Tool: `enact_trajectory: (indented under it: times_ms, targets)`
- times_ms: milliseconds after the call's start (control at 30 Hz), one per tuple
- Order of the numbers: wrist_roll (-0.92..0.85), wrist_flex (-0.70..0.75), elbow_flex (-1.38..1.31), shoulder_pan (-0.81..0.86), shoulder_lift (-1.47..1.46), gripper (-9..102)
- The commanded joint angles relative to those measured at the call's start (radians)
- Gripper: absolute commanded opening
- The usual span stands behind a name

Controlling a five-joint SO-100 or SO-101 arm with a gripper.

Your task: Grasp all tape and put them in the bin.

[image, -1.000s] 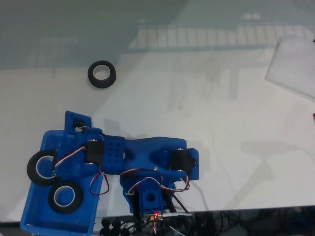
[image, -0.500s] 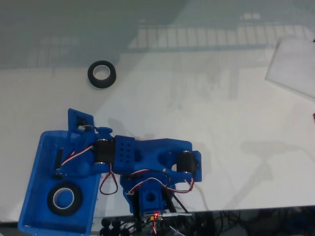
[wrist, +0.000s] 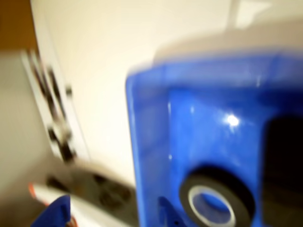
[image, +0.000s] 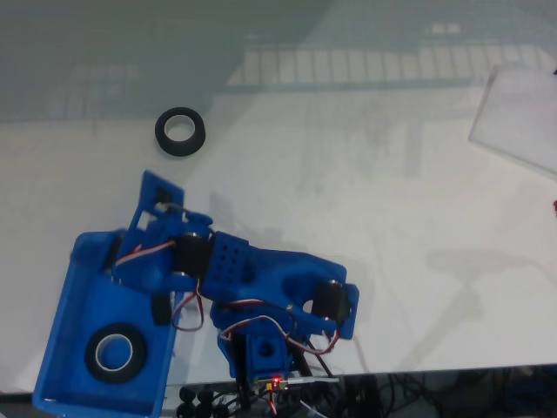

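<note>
Blue arm over bin (image: 61, 348) at lower left of fixed view, gripper (image: 144, 261) above bin's upper end. One tape roll (image: 114, 350) lies flat on bin floor, seen also in wrist view (wrist: 215, 201). Dark shape by bin wall beneath arm (image: 162, 310) may be second roll; cannot tell. Another tape roll (image: 181, 131) sits on white table (image: 392, 218), well apart from bin, not yet collected. Gripper part open; jaws hidden behind arm body, wrist view blurred. Judged: task partly done, outlying roll remaining.
</note>
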Motion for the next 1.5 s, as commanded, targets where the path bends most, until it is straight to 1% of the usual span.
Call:
enact_trajectory:
  times_ms: [0, 133, 233, 367, 567, 733, 867, 1000, 1267, 1467]
  targets:
    - [0.017, -0.043, -0.015, 0.169, -0.046, 25]
    - [0.035, -0.126, -0.018, 0.402, -0.167, 25]
    - [0.012, -0.206, -0.021, 0.541, -0.299, 24]
    - [-0.011, -0.301, -0.067, 0.684, -0.499, 25]
    - [-0.003, -0.321, -0.281, 0.838, -0.785, 25]
    - [-0.011, -0.299, -0.443, 0.882, -0.977, 25]
    - [-0.02, -0.25, -0.546, 0.876, -1.106, 25]
    - [-0.018, -0.239, -0.615, 0.877, -1.221, 24]
    - [-0.02, -0.241, -0.689, 0.891, -1.347, 24]
    - [-0.026, -0.209, -0.787, 0.896, -1.433, 24]
